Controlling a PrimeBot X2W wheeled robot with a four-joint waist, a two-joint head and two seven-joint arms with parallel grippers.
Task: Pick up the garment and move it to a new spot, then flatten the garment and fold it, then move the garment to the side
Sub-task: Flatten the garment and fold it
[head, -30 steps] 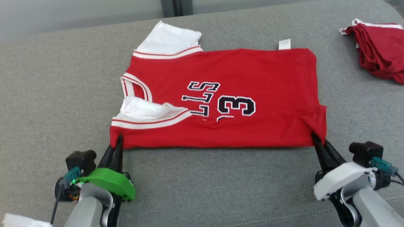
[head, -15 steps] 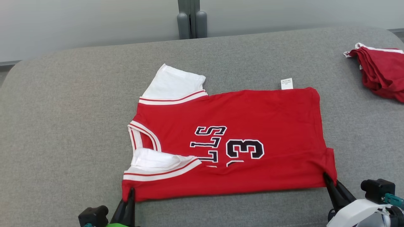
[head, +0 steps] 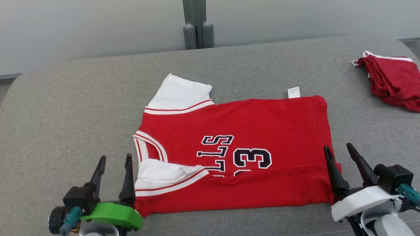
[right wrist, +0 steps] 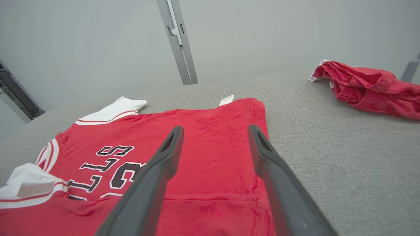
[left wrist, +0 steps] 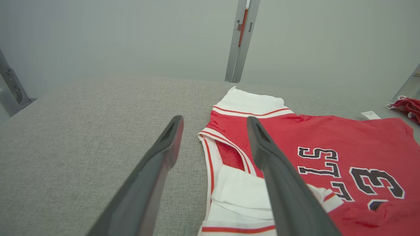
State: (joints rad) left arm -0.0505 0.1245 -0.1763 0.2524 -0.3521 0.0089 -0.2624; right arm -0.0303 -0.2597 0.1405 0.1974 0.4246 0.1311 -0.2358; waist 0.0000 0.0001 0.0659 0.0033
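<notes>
Jersey (head: 236,154), red with white sleeves, lies flat on the grey bench (head: 65,114) with its near edge folded over. In the head view, the left gripper (head: 115,157) is just beside its collar end and the right gripper (head: 337,147) is at its hem end, and both are spread wide and hold nothing. The left wrist view looks close at the collar (left wrist: 226,147) and the folded white sleeve (left wrist: 242,193), while the right wrist view looks over the hem end to a heap of red clothes (right wrist: 367,88) lying well apart.

Jersey (head: 249,131) soft matt cloth; table (head: 65,114) rough grey woven fabric; tool fingers (left wrist: 154,177) matt plastic.
</notes>
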